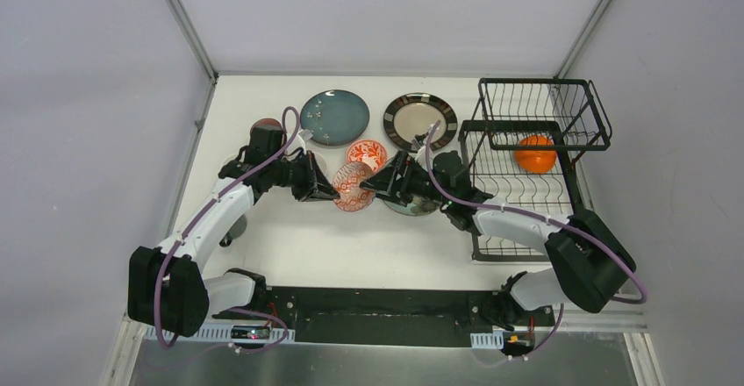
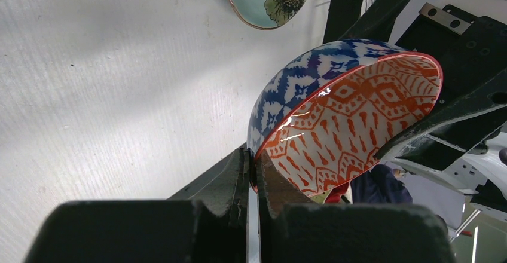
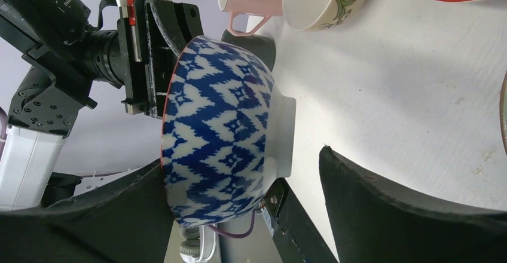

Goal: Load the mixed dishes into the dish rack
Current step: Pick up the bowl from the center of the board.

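My left claw (image 2: 252, 162) is pinched tight on the rim of the patterned bowl (image 2: 347, 113) (blue outside, orange-red inside). It holds the bowl tipped on its side above the table (image 1: 289, 237), between my two arms. My right claw (image 1: 379, 182) stands wide, with a finger on either side of the bowl's opposite edge and a gap showing at the outer one. The dish rack (image 1: 526, 191) sits at the table's right side, with an orange bowl (image 1: 535, 153) in its lower tray.

bowl (image 2: 353, 125): blue/wht zigzag outside, orange diamonds in | plate (image 1: 334, 117): teal, speckled | rack (image 1: 537, 81): blk
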`<state>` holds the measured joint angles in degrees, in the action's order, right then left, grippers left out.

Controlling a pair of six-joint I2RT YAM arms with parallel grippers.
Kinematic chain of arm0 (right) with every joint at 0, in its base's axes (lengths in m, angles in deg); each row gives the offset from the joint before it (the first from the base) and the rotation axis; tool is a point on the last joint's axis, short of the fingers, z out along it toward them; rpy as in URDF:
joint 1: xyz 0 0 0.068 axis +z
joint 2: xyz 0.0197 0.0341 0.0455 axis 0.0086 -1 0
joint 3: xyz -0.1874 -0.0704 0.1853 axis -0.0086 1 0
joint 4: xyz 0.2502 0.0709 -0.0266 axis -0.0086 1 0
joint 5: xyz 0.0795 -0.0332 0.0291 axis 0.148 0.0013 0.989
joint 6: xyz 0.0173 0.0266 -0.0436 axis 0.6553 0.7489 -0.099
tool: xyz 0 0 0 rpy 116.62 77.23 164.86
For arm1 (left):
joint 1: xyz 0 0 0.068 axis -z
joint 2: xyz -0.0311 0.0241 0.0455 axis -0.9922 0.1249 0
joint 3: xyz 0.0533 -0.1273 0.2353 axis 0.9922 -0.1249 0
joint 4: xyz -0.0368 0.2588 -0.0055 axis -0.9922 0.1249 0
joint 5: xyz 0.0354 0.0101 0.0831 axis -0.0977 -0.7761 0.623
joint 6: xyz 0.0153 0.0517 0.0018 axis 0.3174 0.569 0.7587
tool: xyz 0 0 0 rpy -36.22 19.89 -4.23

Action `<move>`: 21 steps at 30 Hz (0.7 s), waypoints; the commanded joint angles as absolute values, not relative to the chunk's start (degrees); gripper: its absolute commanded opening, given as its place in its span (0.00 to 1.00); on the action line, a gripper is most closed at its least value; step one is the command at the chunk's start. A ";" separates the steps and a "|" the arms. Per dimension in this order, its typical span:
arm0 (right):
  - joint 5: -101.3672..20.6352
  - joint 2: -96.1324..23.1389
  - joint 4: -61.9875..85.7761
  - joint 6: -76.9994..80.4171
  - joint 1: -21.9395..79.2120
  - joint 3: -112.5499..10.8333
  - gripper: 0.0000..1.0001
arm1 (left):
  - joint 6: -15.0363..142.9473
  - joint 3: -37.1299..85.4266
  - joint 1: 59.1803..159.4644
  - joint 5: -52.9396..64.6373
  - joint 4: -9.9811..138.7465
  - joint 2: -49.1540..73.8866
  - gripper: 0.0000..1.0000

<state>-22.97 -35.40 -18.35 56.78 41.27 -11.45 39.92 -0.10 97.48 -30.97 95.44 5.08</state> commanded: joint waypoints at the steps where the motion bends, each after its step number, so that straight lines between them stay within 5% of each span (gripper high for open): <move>1: -21.36 -36.55 -22.17 56.88 41.87 -14.58 0.82 | 39.36 0.70 97.68 -34.29 91.78 3.41 0.00; 10: -20.34 -37.79 -25.00 59.08 41.87 -15.05 0.64 | 40.00 1.85 97.68 -34.49 91.88 4.96 0.00; 21: -23.32 -35.77 -24.30 59.12 41.78 -14.19 0.55 | 41.26 3.65 97.68 -34.22 92.76 6.43 0.24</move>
